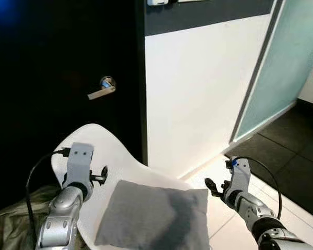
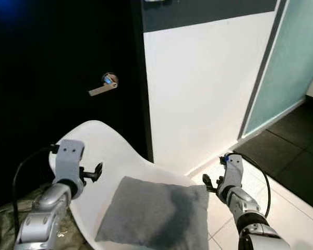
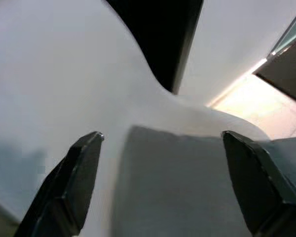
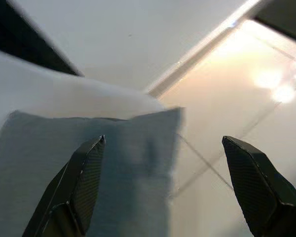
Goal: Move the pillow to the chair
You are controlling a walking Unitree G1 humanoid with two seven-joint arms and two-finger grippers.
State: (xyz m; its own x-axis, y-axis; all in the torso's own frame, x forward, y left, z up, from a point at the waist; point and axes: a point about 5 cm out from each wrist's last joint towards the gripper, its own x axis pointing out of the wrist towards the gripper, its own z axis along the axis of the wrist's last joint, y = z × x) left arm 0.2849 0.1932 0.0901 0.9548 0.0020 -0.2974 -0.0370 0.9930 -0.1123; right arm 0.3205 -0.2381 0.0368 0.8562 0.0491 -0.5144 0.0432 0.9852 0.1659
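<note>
- We see the grey pillow (image 1: 154, 216) lying flat on the seat of the white chair (image 1: 101, 143), near us and a little right of the seat's middle.
- Our left gripper (image 1: 100, 175) hangs just left of the pillow's far left corner, fingers spread wide and holding nothing; its wrist view shows both fingers apart, with the pillow and the seat between them.
- Our right gripper (image 1: 213, 186) sits just off the pillow's far right corner, over the pale floor tiles (image 1: 266, 190). Its fingers are also spread and empty, and we cannot tell whether a fingertip brushes the cloth.
- We judge the main job done: the pillow rests on the chair with neither gripper closed on it.
- What looks left is small: drawing both arms clear, and perhaps nudging the pillow left, since its right edge reaches the seat's edge.
- Beyond the chair stand a dark door (image 1: 62, 62) with a metal handle (image 1: 103, 89) and a white wall (image 1: 198, 88).
</note>
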